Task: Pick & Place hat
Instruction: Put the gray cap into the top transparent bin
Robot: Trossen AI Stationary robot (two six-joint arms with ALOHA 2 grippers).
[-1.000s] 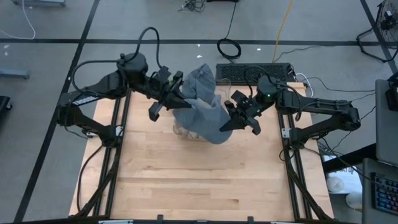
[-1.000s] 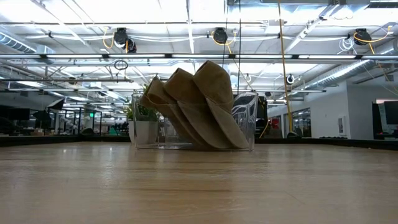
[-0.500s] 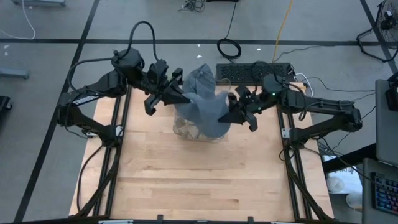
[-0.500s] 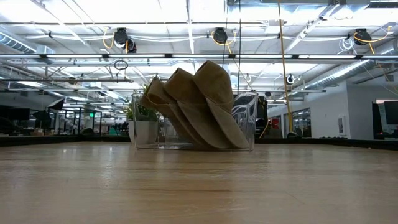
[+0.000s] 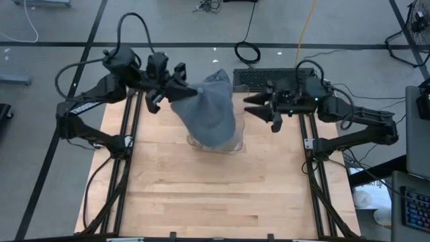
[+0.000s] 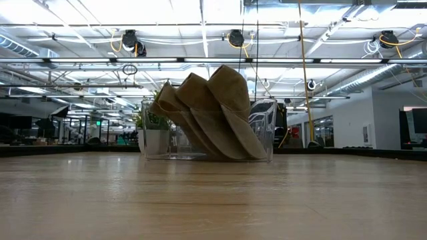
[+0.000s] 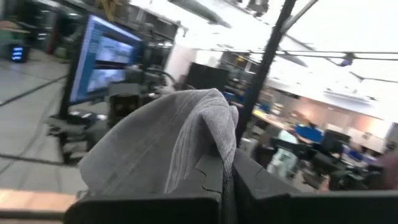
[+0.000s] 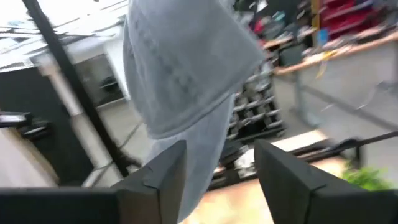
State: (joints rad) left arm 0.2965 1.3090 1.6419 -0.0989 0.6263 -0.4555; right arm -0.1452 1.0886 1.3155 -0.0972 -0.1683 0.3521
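A grey hat (image 5: 209, 111) hangs in the air over a clear box (image 5: 234, 143) at the table's far middle, with my left gripper (image 5: 190, 90) shut on its upper left part. My right gripper (image 5: 256, 107) stands open to the right of the hat, clear of it; in the right wrist view the hat (image 8: 186, 68) hangs beyond the spread fingers. In the low view the clear box (image 6: 263, 133) holds tan hats (image 6: 217, 117) that lean against each other with their brims down. The grey hat does not show in that view. My left gripper pinches a fold of the grey hat's cloth (image 7: 219, 146) between its two fingers, at the hat's upper left edge (image 5: 195, 91). The fingers come from the table's left, about level. The hat hangs slack below and to the right of the fingers, over the clear box.
A dark keyboard (image 5: 275, 77) lies beyond the table's far edge, behind my right arm. Black frame rails (image 5: 127, 154) run along both sides of the wooden table (image 5: 215, 195), whose near half is bare wood.
My right gripper has opened, let go of the grey hat and drawn back toward the table's right and far edge. My left gripper has gone toward the far left, still shut on the hat. The hat's right side has dropped free, and the hat now hangs from my left gripper alone.
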